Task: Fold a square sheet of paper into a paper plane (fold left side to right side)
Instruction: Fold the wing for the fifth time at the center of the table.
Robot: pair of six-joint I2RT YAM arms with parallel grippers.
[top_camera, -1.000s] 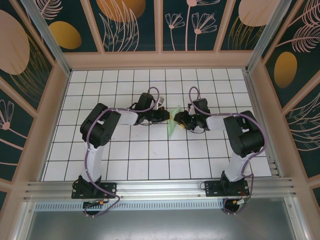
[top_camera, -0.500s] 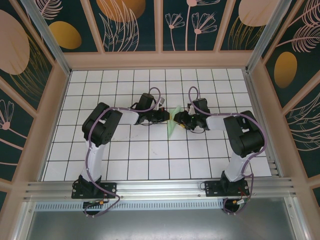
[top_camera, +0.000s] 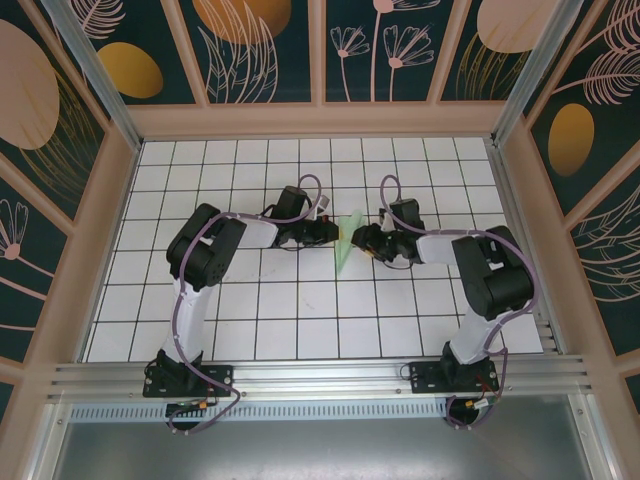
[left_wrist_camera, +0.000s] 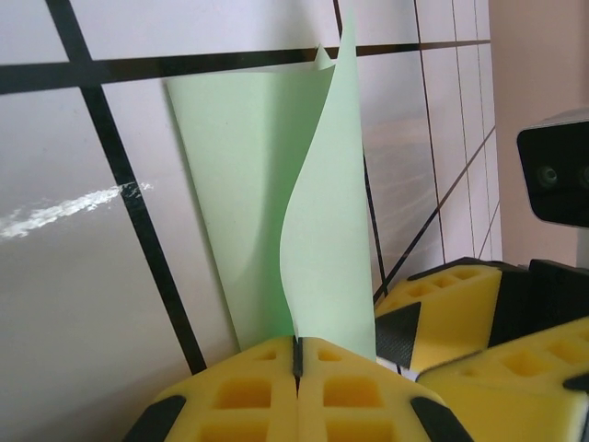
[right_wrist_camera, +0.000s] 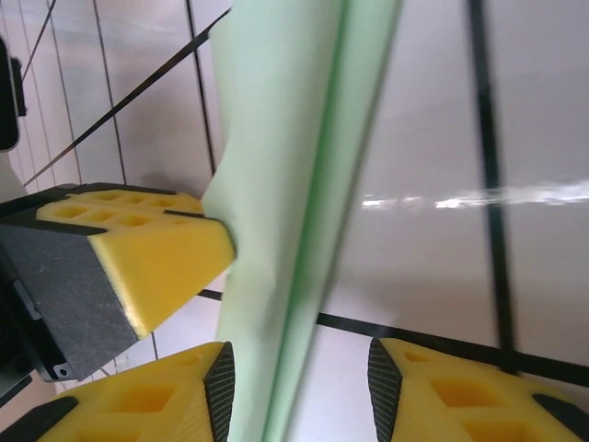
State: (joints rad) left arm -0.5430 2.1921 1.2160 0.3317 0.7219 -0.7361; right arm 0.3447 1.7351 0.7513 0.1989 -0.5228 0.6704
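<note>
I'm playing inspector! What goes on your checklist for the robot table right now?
Surface: white grid-tiled table, flat, looks clean.
Job's things: pale green paper plane, folded narrow, one flap curling up, lying between the two grippers.
Clutter: nothing seen.
Grippers: left gripper shut on the paper plane's side edge; right gripper open, with the paper running between its fingers.
Cables: purple cables run along both arms, off the paper.
Surroundings: dark walls painted with plants; metal rail at the near edge.
</note>
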